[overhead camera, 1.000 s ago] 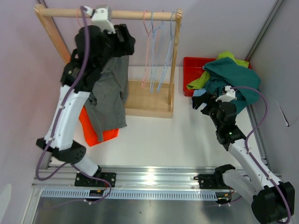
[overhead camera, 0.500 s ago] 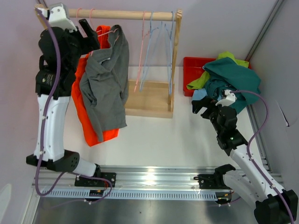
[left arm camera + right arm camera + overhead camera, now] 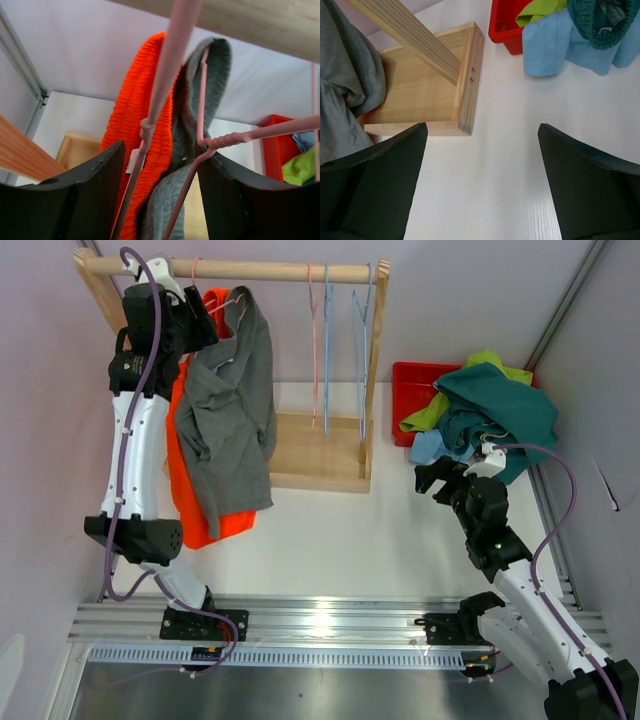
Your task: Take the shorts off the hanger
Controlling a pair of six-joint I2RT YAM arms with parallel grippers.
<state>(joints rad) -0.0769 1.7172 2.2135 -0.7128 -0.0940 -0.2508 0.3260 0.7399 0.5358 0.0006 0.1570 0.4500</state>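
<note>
Tabletop (image 3: 340, 530): the right gripper (image 3: 435, 476) hangs low over it, right of centre. Its fingers are spread wide on nothing, likely parked beside the tray it serves.
Red tray (image 3: 410, 380): at right of frame, heaped with teal shorts (image 3: 500, 405), lime green shorts (image 3: 430, 410) and light blue shorts (image 3: 428, 447), gathered there off their hangers.
Bare hangers (image 3: 325, 350): upper centre on the wooden rack (image 3: 315, 450).
Remaining pairs: grey shorts (image 3: 230, 410) over orange shorts (image 3: 205, 525), upper left, slung by their waistbands on pink hangers (image 3: 200, 100).
Left gripper (image 3: 161, 150): raised to the rail with fingers partly apart, straddling the pink hangers and not visibly clamped. I judge it is set to pinch the fabric and strip it.
</note>
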